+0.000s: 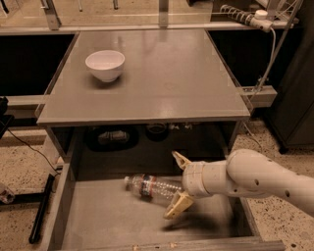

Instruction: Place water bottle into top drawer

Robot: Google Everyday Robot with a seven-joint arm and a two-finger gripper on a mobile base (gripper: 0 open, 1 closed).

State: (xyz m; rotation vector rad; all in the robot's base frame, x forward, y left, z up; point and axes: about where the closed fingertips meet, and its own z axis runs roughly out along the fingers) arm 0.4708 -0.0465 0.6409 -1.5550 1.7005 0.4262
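Water bottle (149,186) lying flat in top drawer (98,220), lower centre.
Gripper (170,185) fingers (177,205) spread wide; bottle's base end lies between them, cap pointing left.

White bowl (105,64): upright on grey counter (167,88), rear left part, alone on the surface. Dark shallow tray-like item (112,138) and dark round item (157,131): side by side in shadowed recess beneath counter. White corded strip (244,13): upper right, beyond counter; white cable (270,54) hanging toward grey bracket (258,95) at counter's right edge. Black bar (41,208): lying on speckled floor (22,162), left. Gripper (176,182): low, below counter's front edge, right of centre, fingers (177,205) spread apart.
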